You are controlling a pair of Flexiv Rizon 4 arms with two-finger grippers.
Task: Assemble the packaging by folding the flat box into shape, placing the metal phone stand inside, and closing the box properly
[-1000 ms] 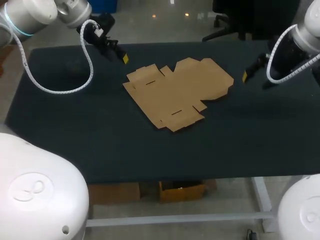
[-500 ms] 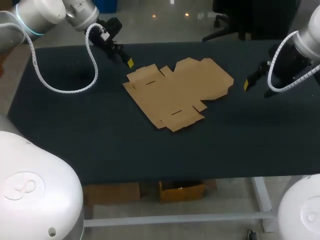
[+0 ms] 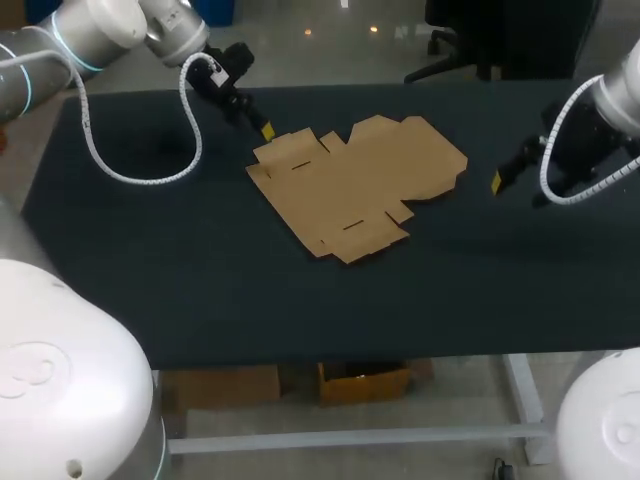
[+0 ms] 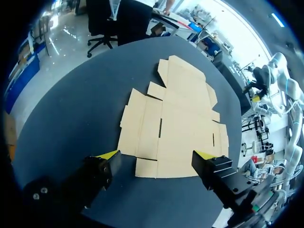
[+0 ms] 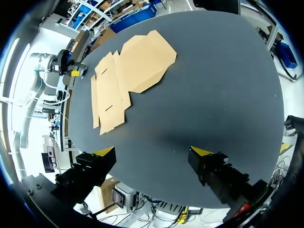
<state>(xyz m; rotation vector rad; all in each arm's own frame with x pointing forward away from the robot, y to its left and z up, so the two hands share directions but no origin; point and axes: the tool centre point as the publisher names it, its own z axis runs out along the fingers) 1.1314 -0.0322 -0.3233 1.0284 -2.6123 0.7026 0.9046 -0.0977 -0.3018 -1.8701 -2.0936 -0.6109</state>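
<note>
A dark bench [image 3: 150, 260] is carrying the job's only visible piece: the flat box [image 3: 355, 185], a brown cardboard blank that is lying fully unfolded near the middle of the bench, with every panel and flap down flat. The metal phone stand is not showing in any view.

The left end effector [image 4: 156, 155] is hanging at the blank's far left corner with its yellow-tipped fingers spread wide and nothing between them. Seen from its own wrist, the cardboard's nearest edge is sitting just ahead of the gap between the tips. Neither tip is touching the sheet. The right end effector [image 5: 153, 151] is hovering over bare bench near the blank's right side, clear of the cardboard, its fingers equally wide and holding nothing.

The work appears to be at its very first step, the folding, with no crease raised yet. The next move is likely calling for the left fingers to catch a thin edge lying flush on the bench and lift it, while the right comes in to pin or raise the opposite side so the sheet is not sliding away.
</note>
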